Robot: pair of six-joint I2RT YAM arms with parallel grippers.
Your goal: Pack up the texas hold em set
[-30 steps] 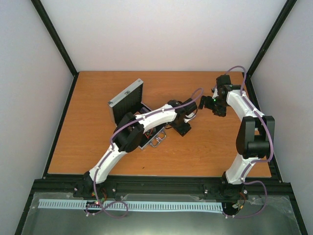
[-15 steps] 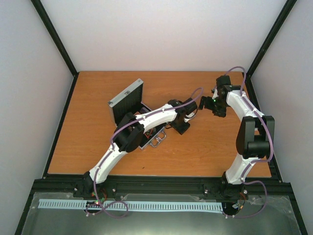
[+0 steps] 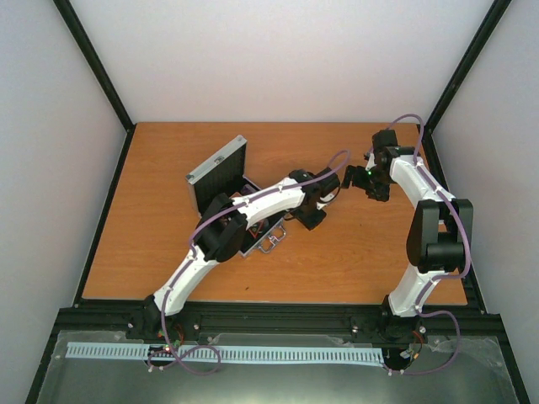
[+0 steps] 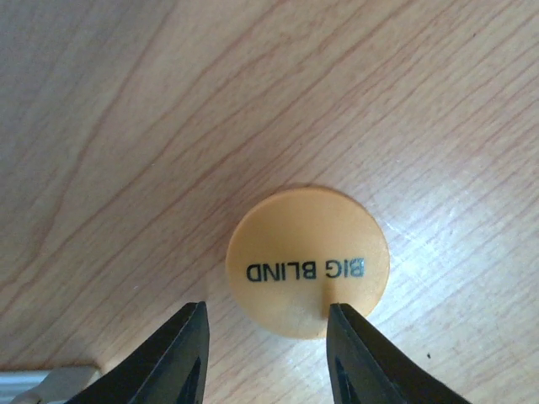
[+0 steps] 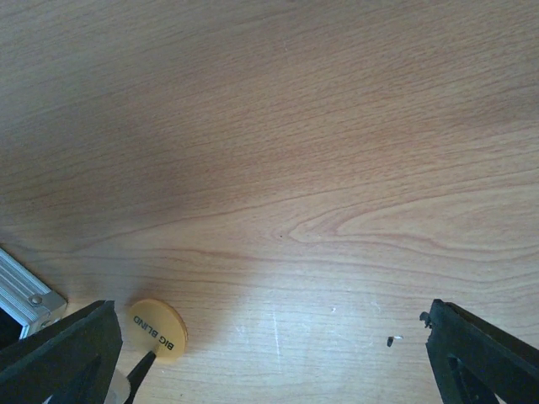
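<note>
An orange disc marked "BIG BLIND" lies flat on the wooden table; it also shows in the right wrist view. My left gripper is open and low over the table. Its right fingertip is at the disc's near edge, and its left fingertip is clear of the disc. My right gripper is open wide and empty, hovering just right of the disc. The silver case stands open at the left, its base partly hidden under my left arm. In the top view the disc is hidden.
A corner of the case shows at the left of the right wrist view. The case's metal handle points toward the near side. Both grippers are close together just right of the table's middle. A small dark speck lies on the wood.
My left wrist has shifted slightly toward the far side. The right arm has not moved.
</note>
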